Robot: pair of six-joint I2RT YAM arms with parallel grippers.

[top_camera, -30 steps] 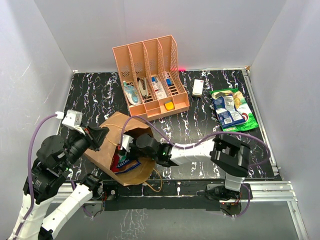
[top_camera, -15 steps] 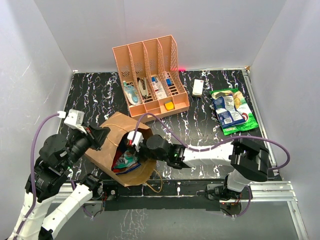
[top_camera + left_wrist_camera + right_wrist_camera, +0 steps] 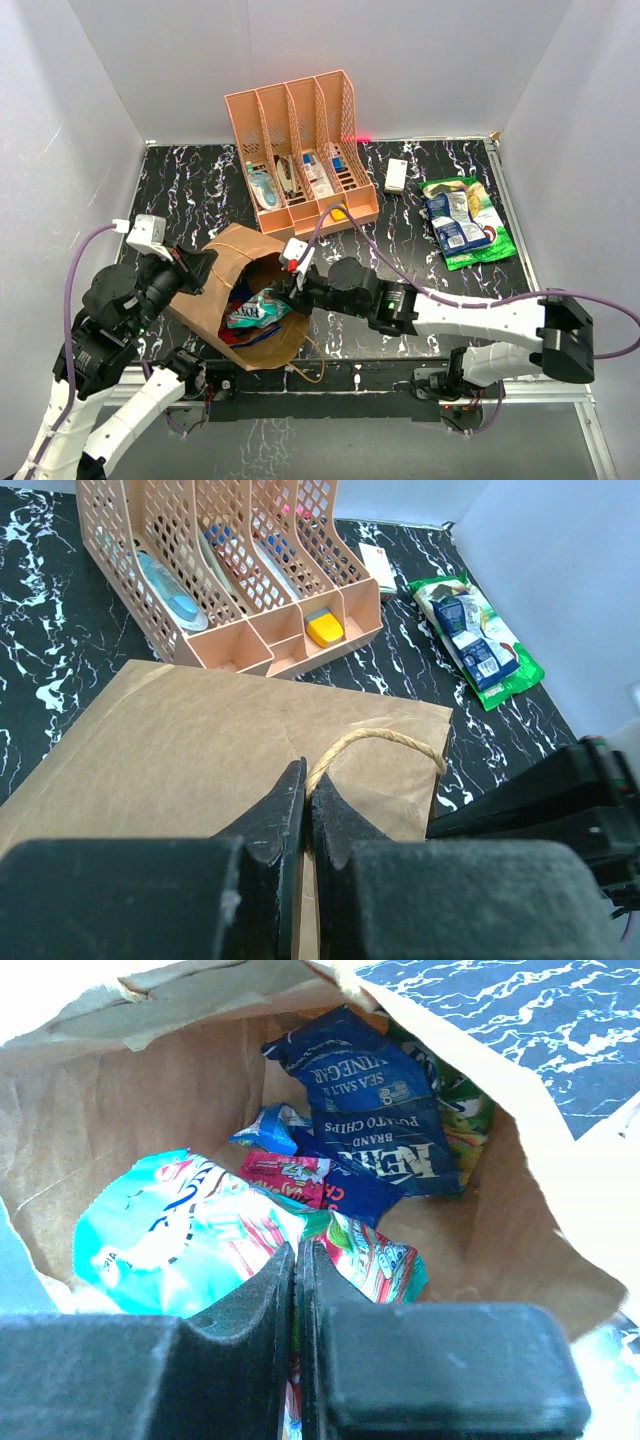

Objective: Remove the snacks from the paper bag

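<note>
The brown paper bag (image 3: 222,262) lies on its side at the near left, its mouth facing right. My left gripper (image 3: 307,782) is shut on the bag's twine handle (image 3: 385,737), above the bag's upper side (image 3: 180,740). My right gripper (image 3: 296,1252) is at the bag's mouth, shut on a teal and red snack packet (image 3: 165,1235). That packet (image 3: 253,310) pokes out of the mouth. Deeper inside lie a dark blue chip packet (image 3: 375,1110), a red packet (image 3: 290,1175) and a green one (image 3: 468,1125). A green chip bag (image 3: 492,238) with blue packets (image 3: 450,222) on it lies on the table at right.
An orange slotted rack (image 3: 300,150) with small items stands behind the bag. A white box (image 3: 396,175) lies to the right of it. White walls close the table on three sides. The right arm's cable (image 3: 450,272) arcs over the middle of the table.
My right gripper has shut on the teal packet and drawn back to the right, bringing the packet up to the bag's mouth. The left gripper keeps hold of the handle.
</note>
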